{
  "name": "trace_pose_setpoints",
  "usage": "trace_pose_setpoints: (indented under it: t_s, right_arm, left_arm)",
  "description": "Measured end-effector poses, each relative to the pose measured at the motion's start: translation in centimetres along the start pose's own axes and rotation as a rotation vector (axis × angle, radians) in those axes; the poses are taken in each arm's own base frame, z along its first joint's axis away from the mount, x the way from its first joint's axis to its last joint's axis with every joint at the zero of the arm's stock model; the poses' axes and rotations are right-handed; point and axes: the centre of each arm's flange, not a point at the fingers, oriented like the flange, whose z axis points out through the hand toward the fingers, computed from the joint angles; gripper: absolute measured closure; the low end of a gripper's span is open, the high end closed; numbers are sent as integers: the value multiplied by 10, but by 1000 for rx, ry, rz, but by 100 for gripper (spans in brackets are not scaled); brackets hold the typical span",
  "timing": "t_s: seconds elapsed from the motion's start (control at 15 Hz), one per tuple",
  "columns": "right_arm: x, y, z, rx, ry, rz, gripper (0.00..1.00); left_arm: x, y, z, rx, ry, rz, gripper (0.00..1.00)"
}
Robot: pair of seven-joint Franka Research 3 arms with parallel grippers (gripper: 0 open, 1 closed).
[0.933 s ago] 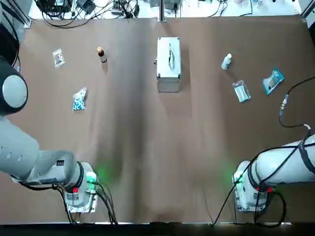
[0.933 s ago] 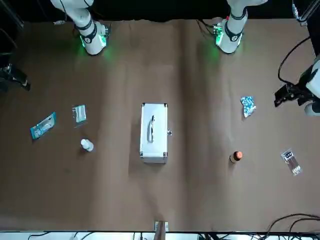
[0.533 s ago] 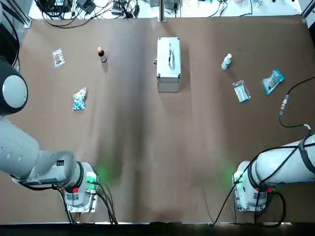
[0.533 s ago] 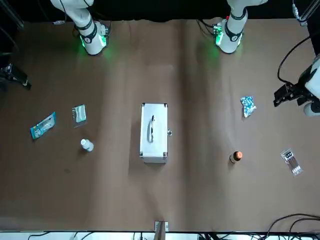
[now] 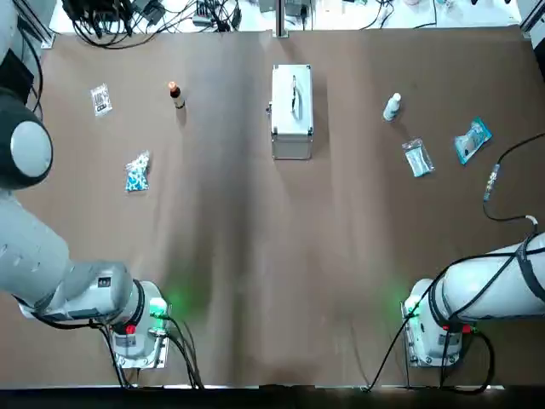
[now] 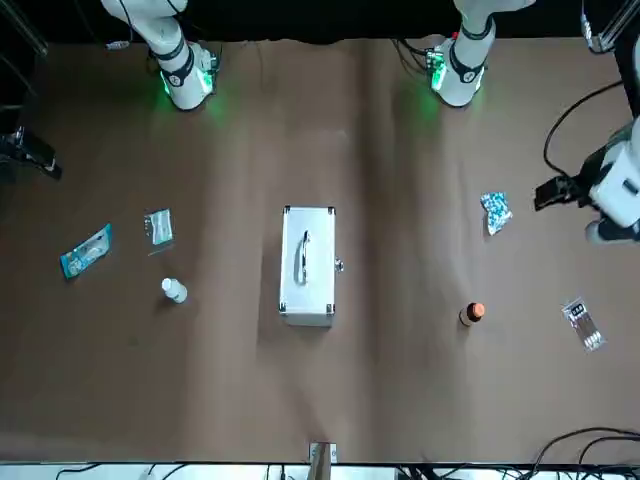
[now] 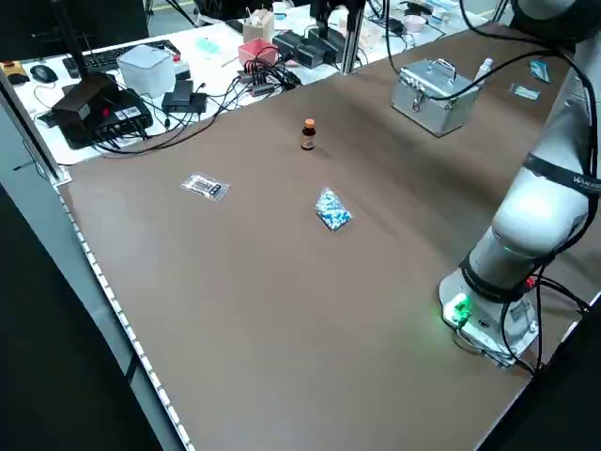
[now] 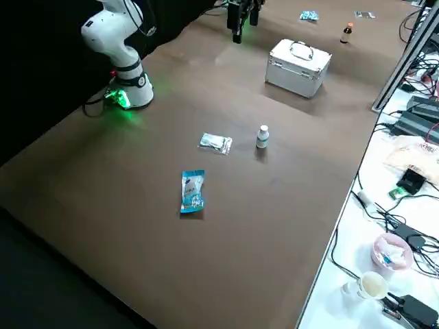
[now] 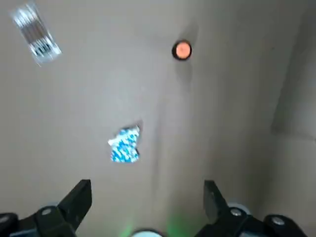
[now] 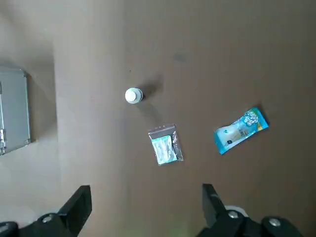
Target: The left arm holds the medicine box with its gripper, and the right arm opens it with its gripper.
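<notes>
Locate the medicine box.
Top view: the medicine box stands at the table's far centre, between the orange-capped bottle on the robot's left and the white bottle on its right.

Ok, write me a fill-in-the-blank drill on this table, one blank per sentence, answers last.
1. The silver metal medicine box with a carry handle has its lid ___.
2. The small brown bottle wears a cap coloured ___.
3. The left pincer and the right pincer are both ___, gripping nothing.
4. The small white bottle stands on the box's ___ side, by the robot's own sides.
Missing words: closed; orange; open; right.
</notes>
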Motion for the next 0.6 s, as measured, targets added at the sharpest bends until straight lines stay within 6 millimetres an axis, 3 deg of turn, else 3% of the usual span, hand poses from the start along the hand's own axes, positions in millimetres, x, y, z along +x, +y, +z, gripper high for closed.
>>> trace_pose_setpoints:
  t_s: [0.33,0.4,0.47,0.6]
  right_arm:
    - [1,-14,1,1,1,-26,1]
    - [2,-23,1,1,-1,-41,1]
    - [4,-46,6,0,-9,-81,1]
    - [8,-72,16,1,-23,-122,1]
  left_arm:
    - [28,-4,83,-47,-182,-22,0]
    - [32,-1,96,-66,-200,-23,0]
    - [37,5,118,-118,-219,-54,0]
    - [36,11,137,-146,-246,-148,0]
